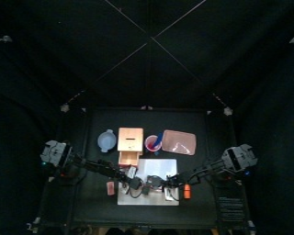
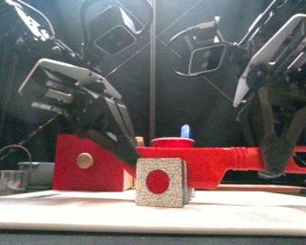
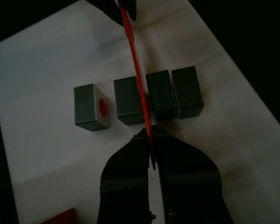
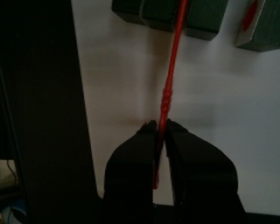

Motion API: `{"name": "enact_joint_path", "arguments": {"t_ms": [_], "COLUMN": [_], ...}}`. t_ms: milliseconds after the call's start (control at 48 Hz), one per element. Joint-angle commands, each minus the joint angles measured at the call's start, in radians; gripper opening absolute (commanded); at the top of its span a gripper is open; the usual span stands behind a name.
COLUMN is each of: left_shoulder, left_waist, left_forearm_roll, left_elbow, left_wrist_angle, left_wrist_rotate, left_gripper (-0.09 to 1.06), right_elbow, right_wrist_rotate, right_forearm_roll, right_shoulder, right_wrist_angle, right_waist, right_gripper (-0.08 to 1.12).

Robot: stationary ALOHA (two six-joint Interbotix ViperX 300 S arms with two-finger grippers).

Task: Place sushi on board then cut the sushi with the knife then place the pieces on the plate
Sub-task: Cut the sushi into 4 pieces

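Observation:
On the white cutting board point(image 3: 230, 162) the dark green sushi roll lies as a row of three joined blocks point(image 3: 166, 93), with a single block point(image 3: 91, 107) standing apart from it. That single block point(image 2: 161, 182) shows a red centre in the wrist views. A red knife point(image 3: 134, 61) stands edge-on across the row, its blade in the seam between two blocks. My left gripper point(image 3: 149, 142) is shut on one end of the knife. My right gripper point(image 4: 166, 128) is shut on the knife point(image 4: 171, 70) from the other side, with sushi blocks point(image 4: 166, 10) beyond it.
Behind the board stand the blue-grey bowl point(image 1: 107, 140), the wooden box point(image 1: 131, 139) with its red drawer front point(image 2: 89, 163), the red cup point(image 1: 153, 143) holding the blue knife point(image 2: 185, 132), and the pink tray point(image 1: 178, 140). A small red thing point(image 1: 110, 186) lies left of the board.

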Motion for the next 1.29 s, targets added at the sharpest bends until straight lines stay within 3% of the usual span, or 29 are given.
{"name": "enact_joint_path", "arguments": {"t_ms": [21, 479, 771, 979, 1292], "left_shoulder": [-0.067, -0.141, -0.109, -0.080, -0.064], "left_waist": [0.014, -0.002, -0.048, -0.051, -0.055], "left_forearm_roll": [0.018, 0.018, 0.008, -0.021, -0.021], "left_elbow": [-0.008, 0.008, 0.006, 0.003, 0.000], "left_wrist_angle": [-0.005, -0.005, -0.008, -0.008, -0.005], "left_wrist_rotate": [0.008, 0.008, 0.005, 0.008, 0.006], "left_gripper": [0.33, 0.33, 0.33, 0.33, 0.33], "right_elbow": [-0.034, -0.074, -0.087, -0.094, -0.092], "right_wrist_rotate": [-0.006, -0.006, -0.006, -0.005, -0.005], "right_forearm_roll": [-0.015, -0.051, 0.002, 0.012, 0.020], "right_shoulder": [-0.074, -0.095, -0.057, -0.043, -0.034], "right_wrist_angle": [0.020, 0.067, 0.057, 0.052, 0.052], "right_waist": [0.008, 0.008, 0.031, 0.040, 0.043], "right_gripper": [0.36, 0.36, 0.36, 0.36, 0.36]}}
